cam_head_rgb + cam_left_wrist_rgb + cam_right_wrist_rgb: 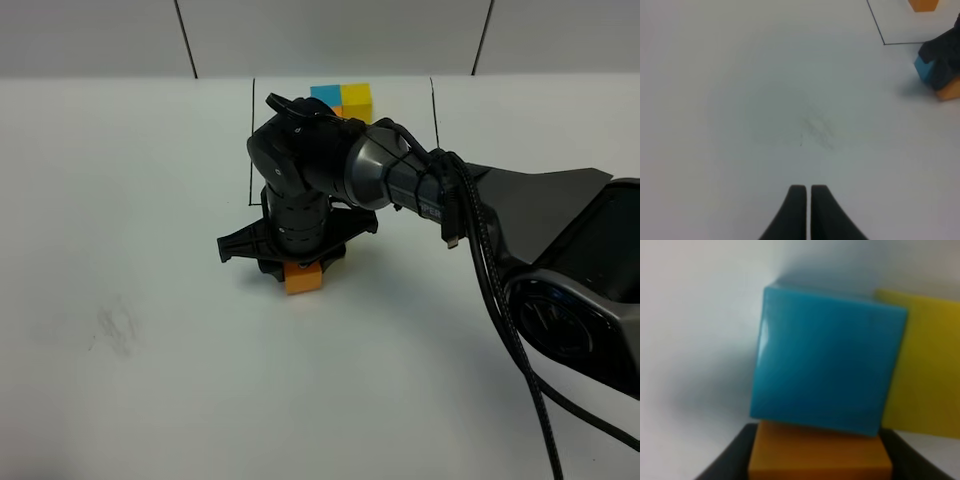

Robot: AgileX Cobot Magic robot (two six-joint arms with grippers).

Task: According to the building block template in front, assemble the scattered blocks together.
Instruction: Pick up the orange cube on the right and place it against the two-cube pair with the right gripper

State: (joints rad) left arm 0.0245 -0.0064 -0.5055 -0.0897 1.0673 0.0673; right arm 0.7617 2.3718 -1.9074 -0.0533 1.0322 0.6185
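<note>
My right gripper [300,264] reaches across the middle and points down, its fingers shut on the sides of the orange block [303,278]. In the right wrist view the orange block [817,452] sits between the dark fingers [732,457], pressed against the blue block [827,365], with the yellow block [927,370] beside the blue one. The building block template [343,98] lies at the back inside a thin black outline [253,140], partly hidden by the arm. Away to the left, my left gripper [807,210] hovers shut and empty over bare table. Its view shows the blue block [923,70].
The right arm's dark base [570,290] and cable [490,270] fill the right side. A faint grey smudge [118,330] marks the white table [120,200] at the left. The outline's corner [884,44] shows in the left wrist view.
</note>
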